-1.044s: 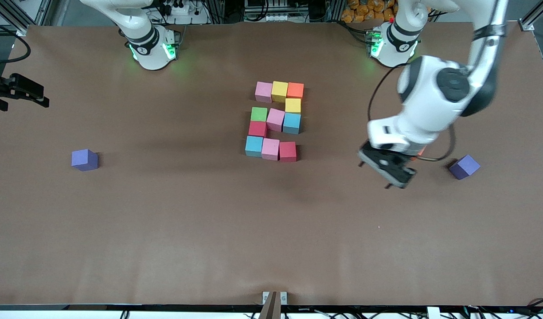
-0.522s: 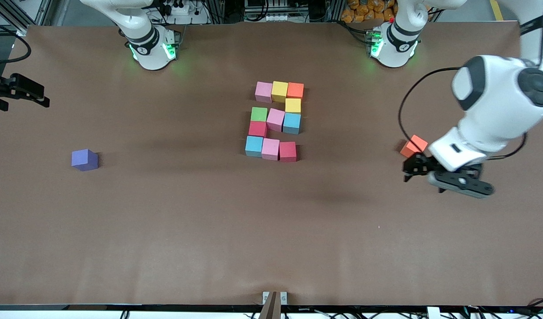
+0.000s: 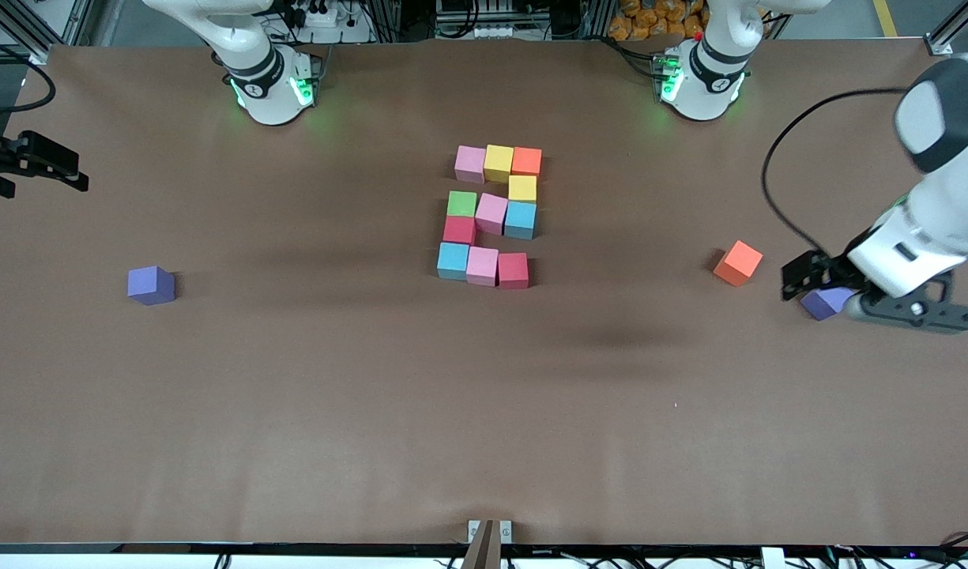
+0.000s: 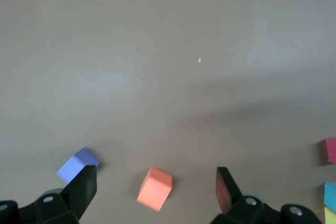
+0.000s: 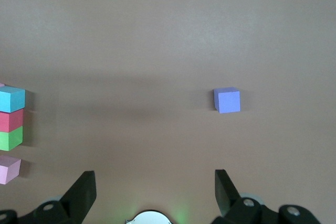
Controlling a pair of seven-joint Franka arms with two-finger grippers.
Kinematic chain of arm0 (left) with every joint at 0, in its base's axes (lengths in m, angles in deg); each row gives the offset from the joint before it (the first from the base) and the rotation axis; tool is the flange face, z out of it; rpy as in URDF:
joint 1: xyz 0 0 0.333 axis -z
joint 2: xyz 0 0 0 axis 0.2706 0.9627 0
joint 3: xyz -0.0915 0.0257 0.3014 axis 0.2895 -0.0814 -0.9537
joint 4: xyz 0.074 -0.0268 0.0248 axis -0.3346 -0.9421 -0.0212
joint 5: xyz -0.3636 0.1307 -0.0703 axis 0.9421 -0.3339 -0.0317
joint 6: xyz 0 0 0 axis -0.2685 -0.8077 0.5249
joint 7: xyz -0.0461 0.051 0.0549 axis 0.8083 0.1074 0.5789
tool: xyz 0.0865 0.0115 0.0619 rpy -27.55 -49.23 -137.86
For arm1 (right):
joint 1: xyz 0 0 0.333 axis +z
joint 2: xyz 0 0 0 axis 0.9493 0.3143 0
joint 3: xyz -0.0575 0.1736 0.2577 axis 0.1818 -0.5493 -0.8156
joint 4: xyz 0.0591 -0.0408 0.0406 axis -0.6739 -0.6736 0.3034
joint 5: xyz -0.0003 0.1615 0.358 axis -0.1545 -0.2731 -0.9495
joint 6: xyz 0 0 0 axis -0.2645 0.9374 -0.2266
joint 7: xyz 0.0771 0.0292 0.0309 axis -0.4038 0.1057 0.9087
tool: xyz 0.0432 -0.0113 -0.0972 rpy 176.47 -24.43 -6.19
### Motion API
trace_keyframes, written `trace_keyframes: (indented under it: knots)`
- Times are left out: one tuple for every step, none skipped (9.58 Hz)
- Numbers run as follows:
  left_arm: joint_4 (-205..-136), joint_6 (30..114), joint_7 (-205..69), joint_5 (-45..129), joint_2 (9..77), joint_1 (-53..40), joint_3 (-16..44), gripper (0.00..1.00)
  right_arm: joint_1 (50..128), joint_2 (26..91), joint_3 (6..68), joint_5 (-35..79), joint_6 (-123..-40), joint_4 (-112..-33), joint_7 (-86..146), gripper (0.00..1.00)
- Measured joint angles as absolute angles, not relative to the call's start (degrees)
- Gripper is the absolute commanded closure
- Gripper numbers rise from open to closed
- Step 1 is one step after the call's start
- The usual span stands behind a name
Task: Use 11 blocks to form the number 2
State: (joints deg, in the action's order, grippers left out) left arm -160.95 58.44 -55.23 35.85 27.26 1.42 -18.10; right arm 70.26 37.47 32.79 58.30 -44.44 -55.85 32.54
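Note:
Eleven blocks lie together mid-table in a 2 shape: pink, yellow and orange in the row nearest the bases, a red block at the corner nearest the front camera. My left gripper is open and holds nothing. It hangs over the table between a loose orange cube and a purple cube, partly covering the purple one. My right gripper is open and empty, waiting high at its arm's end of the table.
A second purple cube sits alone toward the right arm's end. The two arm bases stand along the table's edge away from the front camera. A small bracket sits at the edge nearest the front camera.
The left arm has swung toward its own end of the table, uncovering the loose orange cube and coming over the purple cube. The right arm has not moved.

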Motion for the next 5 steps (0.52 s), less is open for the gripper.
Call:
trace_keyframes:
  knots:
    - [-159.5, 55.5, -55.3, 35.3, 26.4, 0.4, -18.1, 0.00, 70.3, 37.5, 32.8, 58.3, -44.4, -55.9, 32.5, 0.00]
    - [-158.8, 53.6, -55.3, 35.3, 25.4, -0.3, -18.1, 0.00, 70.3, 37.5, 32.8, 58.3, -44.4, -55.9, 32.5, 0.00]
    - [-158.3, 51.9, -55.3, 35.3, 24.1, -0.6, -18.1, 0.00, 70.3, 37.5, 32.8, 58.3, -44.4, -55.9, 32.5, 0.00]
    - [-158.1, 50.1, -55.4, 35.0, 22.7, -1.2, -18.0, 0.00, 70.3, 37.5, 32.8, 58.3, -44.4, -55.9, 32.5, 0.00]
    - [-158.1, 48.4, -55.4, 34.7, 21.2, -3.2, -17.8, 0.00, 70.3, 37.5, 32.8, 58.3, -44.4, -55.9, 32.5, 0.00]
